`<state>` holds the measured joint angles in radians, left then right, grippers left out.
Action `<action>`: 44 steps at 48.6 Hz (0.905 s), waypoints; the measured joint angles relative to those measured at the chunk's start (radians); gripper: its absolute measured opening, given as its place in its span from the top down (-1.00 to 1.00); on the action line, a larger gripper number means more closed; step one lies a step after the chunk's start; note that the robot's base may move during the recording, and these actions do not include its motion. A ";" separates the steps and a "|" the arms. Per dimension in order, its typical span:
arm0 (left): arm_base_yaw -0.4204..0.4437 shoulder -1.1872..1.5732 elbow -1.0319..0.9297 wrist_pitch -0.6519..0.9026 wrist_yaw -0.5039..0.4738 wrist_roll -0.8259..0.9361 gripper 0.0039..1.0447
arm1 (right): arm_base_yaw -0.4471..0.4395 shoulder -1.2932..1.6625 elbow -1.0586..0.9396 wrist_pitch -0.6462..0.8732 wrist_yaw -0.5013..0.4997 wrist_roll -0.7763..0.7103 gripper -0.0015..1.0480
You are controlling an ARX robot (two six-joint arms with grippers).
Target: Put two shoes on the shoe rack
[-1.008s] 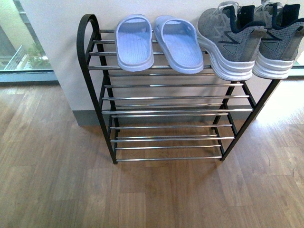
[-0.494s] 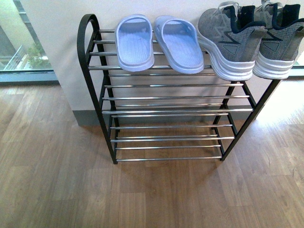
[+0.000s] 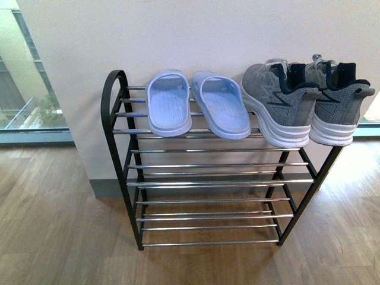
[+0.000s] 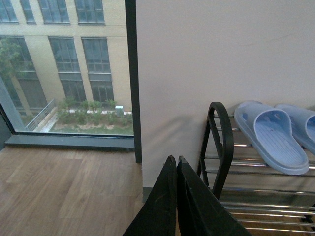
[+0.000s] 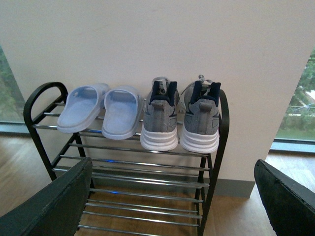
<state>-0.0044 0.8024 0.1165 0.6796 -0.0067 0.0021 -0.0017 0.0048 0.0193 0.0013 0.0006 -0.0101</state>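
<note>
In the front view, the rack (image 3: 217, 184) stood mid-frame on a wood floor (image 3: 59, 237) against a pale wall (image 3: 196, 35), with slippers (image 3: 196, 104) and sneakers (image 3: 303, 107) side by side on its top shelf; a window (image 3: 24, 89) sat at left. No writing was legible. In the left wrist view, the left gripper (image 4: 176, 164) at bottom centre was closed, empty. In the right wrist view, the right gripper (image 5: 172, 196) spread wide along the bottom, empty.
</note>
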 joint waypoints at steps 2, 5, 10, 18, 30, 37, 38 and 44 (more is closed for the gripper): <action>0.000 -0.030 -0.012 -0.016 0.002 0.000 0.98 | 0.000 0.000 0.000 0.000 0.000 0.000 -0.82; 0.000 -0.075 -0.031 -0.045 0.004 0.000 0.98 | 0.000 0.000 0.000 0.000 0.000 0.000 -0.82; 0.000 -0.143 -0.052 -0.092 0.005 0.000 0.98 | 0.000 0.000 0.000 0.000 0.000 0.000 -0.82; 0.000 -0.207 -0.098 -0.098 0.005 0.000 0.98 | 0.000 0.000 0.000 0.000 0.000 0.000 -0.82; 0.000 -0.323 -0.101 -0.205 0.006 0.000 0.98 | 0.000 0.000 0.000 0.000 0.000 0.000 -0.82; 0.000 -0.385 -0.101 -0.266 0.006 0.000 0.98 | 0.000 0.000 0.000 0.000 0.000 0.000 -0.82; 0.000 -0.395 -0.101 -0.275 0.006 0.000 0.98 | 0.000 0.000 0.000 0.000 0.000 0.000 -0.82; 0.000 -0.452 -0.101 -0.329 0.006 0.000 0.98 | 0.000 0.000 0.000 0.000 0.000 0.000 -0.82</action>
<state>-0.0044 0.3500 0.0154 0.3504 -0.0002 0.0021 -0.0017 0.0048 0.0193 0.0013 0.0006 -0.0101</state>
